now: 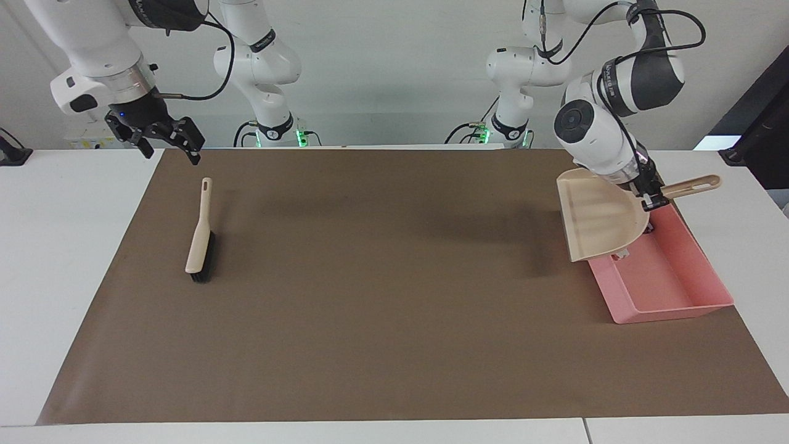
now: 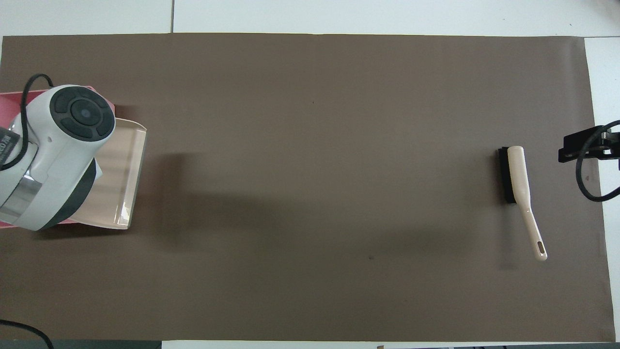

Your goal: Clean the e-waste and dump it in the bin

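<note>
My left gripper (image 1: pixel 648 196) is shut on the handle of the beige dustpan (image 1: pixel 601 216) and holds it tilted in the air over the pink bin (image 1: pixel 669 308), at the bin's side toward the table's middle. The dustpan also shows in the overhead view (image 2: pixel 121 174), where my left arm covers most of the bin (image 2: pixel 12 99). The e-waste is hidden under the dustpan and arm in the overhead view, but parts of it show past the dustpan's edge in the facing view. My right gripper (image 1: pixel 171 145) is open and empty, raised over the mat's edge above the brush's handle end; it also shows in the overhead view (image 2: pixel 579 148).
A beige brush with black bristles (image 1: pixel 198 240) lies on the brown mat (image 1: pixel 394 296) toward the right arm's end; it also shows in the overhead view (image 2: pixel 516 174). White table (image 1: pixel 61 246) surrounds the mat.
</note>
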